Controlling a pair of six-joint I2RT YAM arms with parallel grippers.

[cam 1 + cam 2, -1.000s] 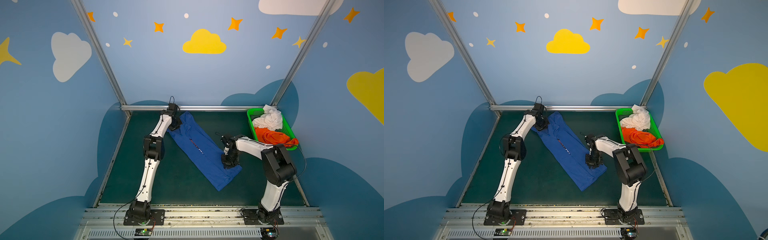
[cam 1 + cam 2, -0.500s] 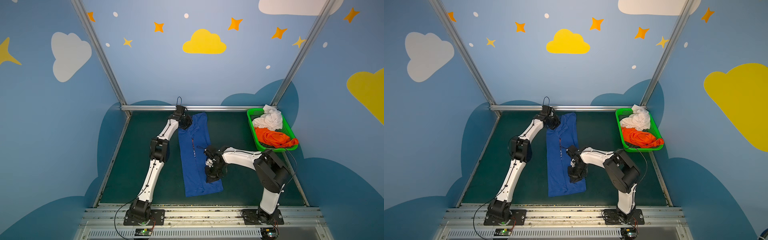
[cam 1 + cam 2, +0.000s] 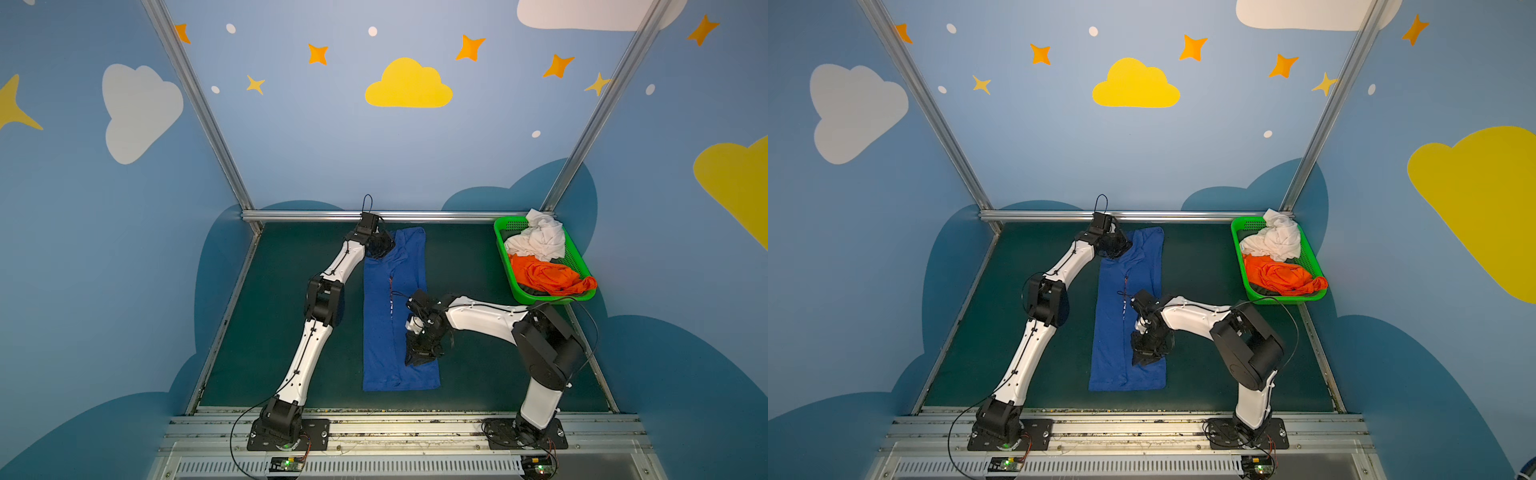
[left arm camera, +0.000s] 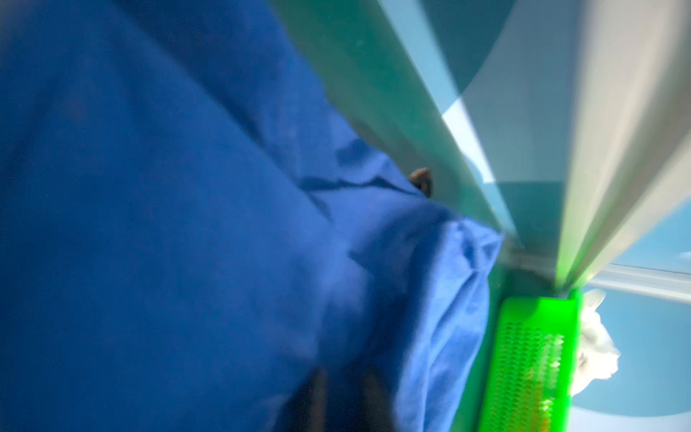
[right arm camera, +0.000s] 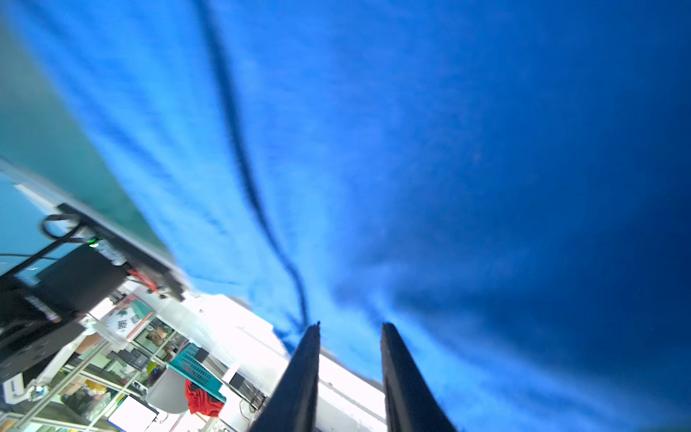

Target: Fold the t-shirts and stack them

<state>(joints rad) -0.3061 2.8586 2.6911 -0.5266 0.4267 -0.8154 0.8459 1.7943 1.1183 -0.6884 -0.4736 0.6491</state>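
Right wrist view shows the right end effector (image 5: 351, 326) slightly parted, empty, blue t-shirt (image 5: 448, 149) beneath; left end effector (image 3: 379, 249), grip unreadable, may snag cloth and spoil the fold.

One blue shirt (image 3: 384, 332), folded into a long narrow strip, flat on green mat (image 3: 469, 266), left gripper (image 3: 380, 249) at its far-left corner, right gripper (image 3: 417, 359) over its near-right edge; basket (image 3: 552, 300) far right, holding crumpled white shirt (image 3: 540, 243) and orange shirt (image 3: 548, 276).

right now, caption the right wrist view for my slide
Right gripper, open, close above the creased blue t-shirt.
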